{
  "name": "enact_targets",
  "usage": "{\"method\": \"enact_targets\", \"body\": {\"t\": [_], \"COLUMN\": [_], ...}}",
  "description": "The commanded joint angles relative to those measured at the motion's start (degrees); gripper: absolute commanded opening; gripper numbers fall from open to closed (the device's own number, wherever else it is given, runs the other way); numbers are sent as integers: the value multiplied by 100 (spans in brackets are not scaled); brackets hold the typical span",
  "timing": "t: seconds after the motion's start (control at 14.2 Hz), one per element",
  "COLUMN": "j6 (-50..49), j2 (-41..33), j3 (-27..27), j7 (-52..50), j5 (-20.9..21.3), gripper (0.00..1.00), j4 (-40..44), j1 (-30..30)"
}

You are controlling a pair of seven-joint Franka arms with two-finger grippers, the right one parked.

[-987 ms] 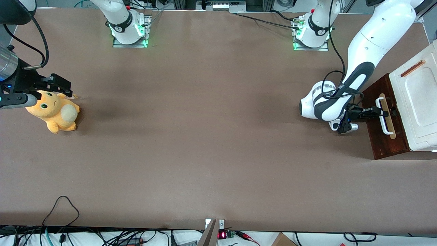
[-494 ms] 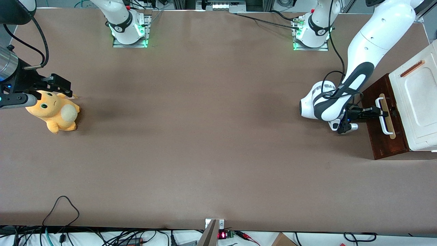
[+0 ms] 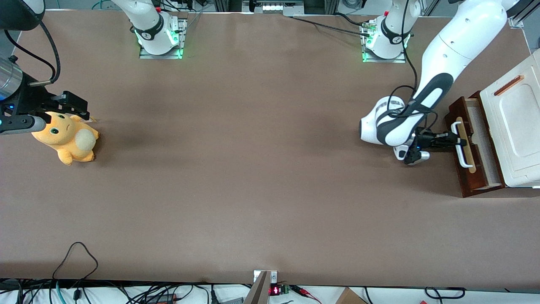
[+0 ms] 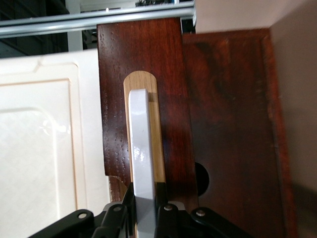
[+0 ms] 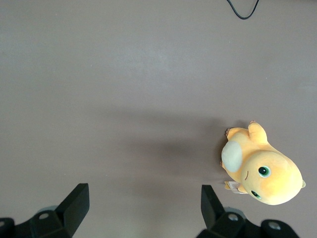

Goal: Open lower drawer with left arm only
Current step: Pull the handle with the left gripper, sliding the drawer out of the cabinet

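From the front, the drawer sits at the working arm's end of the tabletop, dark red-brown, partly out of the white cabinet, pale inside showing. Its front faces the parked arm's end; the white handle runs lengthwise along it. The left arm reaches down, its hand at the handle. From the left wrist, the hand looks clamped on the handle, backed by a pale strip.

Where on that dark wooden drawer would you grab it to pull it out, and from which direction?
By the white bar handle on the front of the lower drawer, approached from in front. The bar stands off its pale wood strip, so fingers fit around it. The left arm's gripper is shut on that handle.
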Motion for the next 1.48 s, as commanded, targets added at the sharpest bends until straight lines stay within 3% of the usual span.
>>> {"method": "enact_targets", "body": {"t": [0.0,0.35,0.42,0.49,0.56,0.71,0.99,1.2,1.41], "j6": [120,129,172,216,295,497,1041,1787,2438], "j2": [-130,-148,-148,-156,-244,-402,-866,-1631,-2412], "j3": [-196,-258,-250,-250,-258,-258,-276,-267,-49], "j7": [329,347,364,460,531,759,1066,1742,2304], "j5": [-46,-151,-151,-151,-151,-308,-1773,-3179,-4865], "gripper": [0,0,20,74,100,100,100,100,100], "j4": [40,14,23,23,31,127,795,1287,1639], "j1": [-424,-381,-355,-337,-259,-231,-336,-416,-416]}}
